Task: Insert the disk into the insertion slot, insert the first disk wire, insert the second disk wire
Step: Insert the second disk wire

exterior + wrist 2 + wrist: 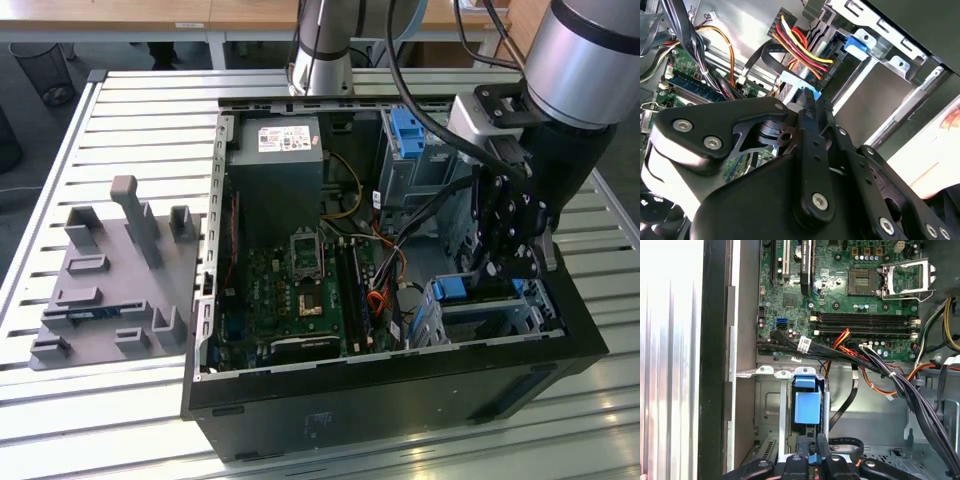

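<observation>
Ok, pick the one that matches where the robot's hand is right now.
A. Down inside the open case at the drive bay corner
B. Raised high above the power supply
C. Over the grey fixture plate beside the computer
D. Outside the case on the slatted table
A: in the exterior view the hand reaches down into the open computer case, next to the blue tab at the drive bay corner.
</observation>
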`<state>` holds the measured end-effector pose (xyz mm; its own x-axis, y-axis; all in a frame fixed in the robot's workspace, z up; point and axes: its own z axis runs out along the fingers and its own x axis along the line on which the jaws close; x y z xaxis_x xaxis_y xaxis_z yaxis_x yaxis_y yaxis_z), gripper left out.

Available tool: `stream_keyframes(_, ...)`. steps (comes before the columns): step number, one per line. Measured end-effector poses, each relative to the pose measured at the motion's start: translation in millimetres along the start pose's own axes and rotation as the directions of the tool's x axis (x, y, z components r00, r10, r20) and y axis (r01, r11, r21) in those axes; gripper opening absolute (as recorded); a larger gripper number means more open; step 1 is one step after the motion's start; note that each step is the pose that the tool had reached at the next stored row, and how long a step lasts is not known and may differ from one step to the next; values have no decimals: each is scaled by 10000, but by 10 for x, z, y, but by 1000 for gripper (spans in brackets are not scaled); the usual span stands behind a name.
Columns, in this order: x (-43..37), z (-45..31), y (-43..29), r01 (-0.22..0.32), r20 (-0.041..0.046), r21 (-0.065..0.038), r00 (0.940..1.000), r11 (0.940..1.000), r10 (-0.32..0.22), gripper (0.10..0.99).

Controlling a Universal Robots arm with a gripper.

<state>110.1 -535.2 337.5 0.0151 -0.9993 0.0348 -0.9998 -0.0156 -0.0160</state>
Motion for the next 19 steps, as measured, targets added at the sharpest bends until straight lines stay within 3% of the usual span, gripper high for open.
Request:
stream_keyframes(6, 2, -61, -1, 0, 0, -1, 10000, 10000, 0, 208)
stream_keyframes(8, 3, -74, -1, 0, 1, -1, 10000, 10000, 0, 106)
stream_keyframes(19, 4, -118, -2, 0, 4, -4, 10000, 10000, 0, 106)
